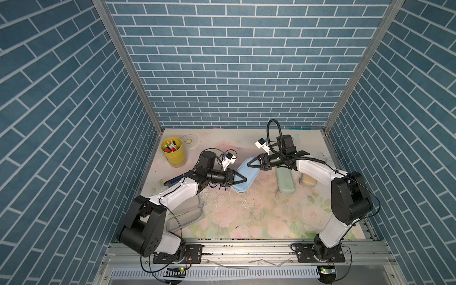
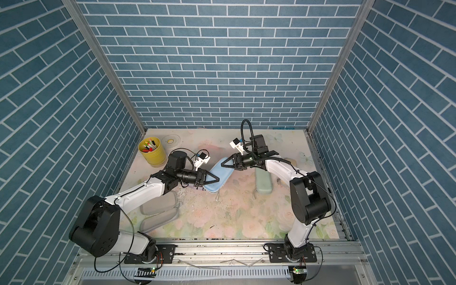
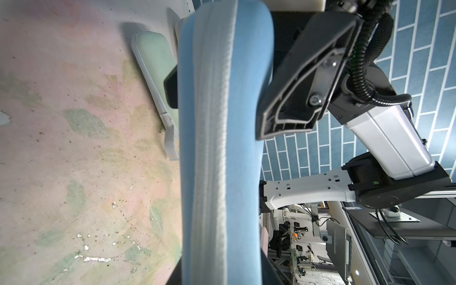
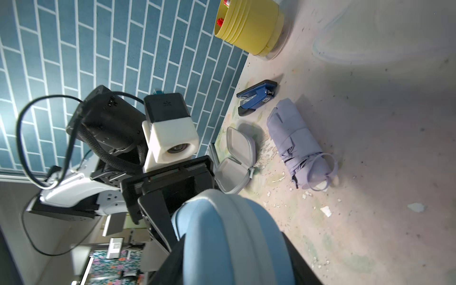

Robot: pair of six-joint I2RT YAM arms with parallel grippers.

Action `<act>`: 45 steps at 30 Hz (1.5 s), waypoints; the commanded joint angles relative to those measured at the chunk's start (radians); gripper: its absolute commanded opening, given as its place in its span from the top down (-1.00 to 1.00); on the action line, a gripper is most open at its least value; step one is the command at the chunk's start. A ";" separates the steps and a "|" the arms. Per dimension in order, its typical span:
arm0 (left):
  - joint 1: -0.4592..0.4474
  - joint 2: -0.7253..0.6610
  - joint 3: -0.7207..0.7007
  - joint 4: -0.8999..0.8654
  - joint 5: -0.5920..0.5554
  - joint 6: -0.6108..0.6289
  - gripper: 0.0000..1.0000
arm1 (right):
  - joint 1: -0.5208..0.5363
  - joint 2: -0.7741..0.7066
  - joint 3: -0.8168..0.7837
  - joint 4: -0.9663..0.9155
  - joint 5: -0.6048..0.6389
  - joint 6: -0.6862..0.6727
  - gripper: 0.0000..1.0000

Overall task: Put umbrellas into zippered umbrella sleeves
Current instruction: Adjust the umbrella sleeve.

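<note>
Now, L gripper [image 1: 243, 180] clamps blue sleeve [image 1: 244, 170], R gripper [image 1: 249, 164] astride (hold unclear), lilac umbrella [image 4: 296, 143] clearest R wrist

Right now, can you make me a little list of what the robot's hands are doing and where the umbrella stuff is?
blue sleeve: in the middle, between both grippers, looks zipped shut
left gripper: shut on the blue sleeve's near end
right gripper: jaws either side of its far end, grip unclear
mint sleeve: closed, partly under the right arm
beige sleeve: beside the mint sleeve
lilac umbrella: rolled up, loose on the table
open sleeve: empty, under the left arm
</note>
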 commanded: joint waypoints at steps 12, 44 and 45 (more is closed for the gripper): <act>0.075 -0.345 -0.284 0.320 -0.772 -0.415 -0.72 | 0.008 -0.115 -0.185 0.698 0.586 0.713 0.72; -0.221 0.049 -0.253 0.894 -1.197 -0.519 -0.74 | 0.338 -0.220 -0.385 0.859 1.167 1.055 0.82; -0.217 0.064 -0.242 0.902 -1.196 -0.520 -0.70 | 0.344 -0.215 -0.383 0.858 1.160 1.061 0.81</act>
